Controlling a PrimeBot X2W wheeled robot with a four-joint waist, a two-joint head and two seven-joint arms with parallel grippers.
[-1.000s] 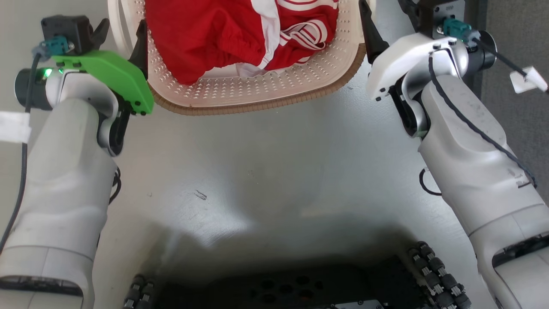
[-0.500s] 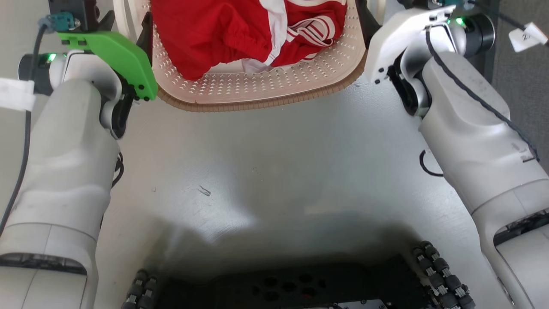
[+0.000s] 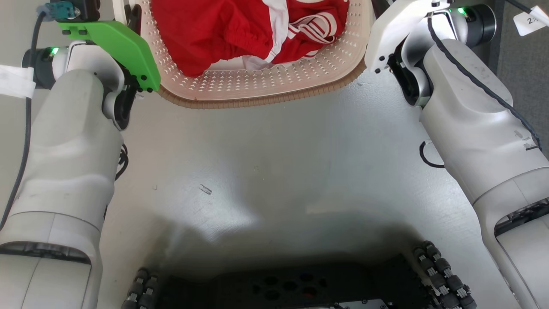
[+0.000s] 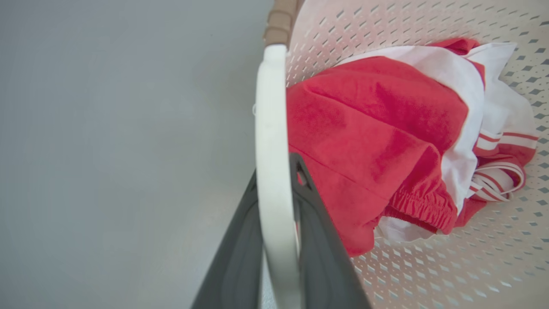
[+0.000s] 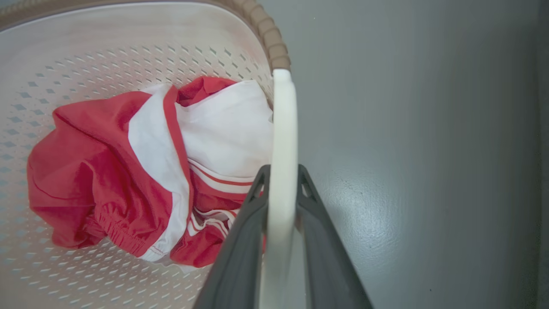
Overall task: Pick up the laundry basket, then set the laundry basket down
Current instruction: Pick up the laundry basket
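Note:
The laundry basket [image 3: 257, 99], cream-white and perforated with a brown woven rim, fills the top middle of the head view. Red-and-white clothing [image 3: 240, 30] lies inside it. In the left wrist view my left gripper [image 4: 275, 167] is shut on the basket's white side handle [image 4: 268, 107], one dark finger on each side, with the clothing [image 4: 369, 128] just to the right. In the right wrist view my right gripper [image 5: 283, 169] is shut on the other white handle [image 5: 285, 120], with the clothing [image 5: 98, 171] to its left. Grey floor shows beyond both handles.
Smooth grey floor [image 3: 266, 171] lies between the basket and my dark wheeled base [image 3: 279, 287]. A darker strip of flooring [image 3: 527, 64] runs along the right edge. My pale forearms flank the basket on both sides.
The basket and both grippers holding it have shifted a little up the head view together. The floor scuff moved only slightly, so the camera barely moved.

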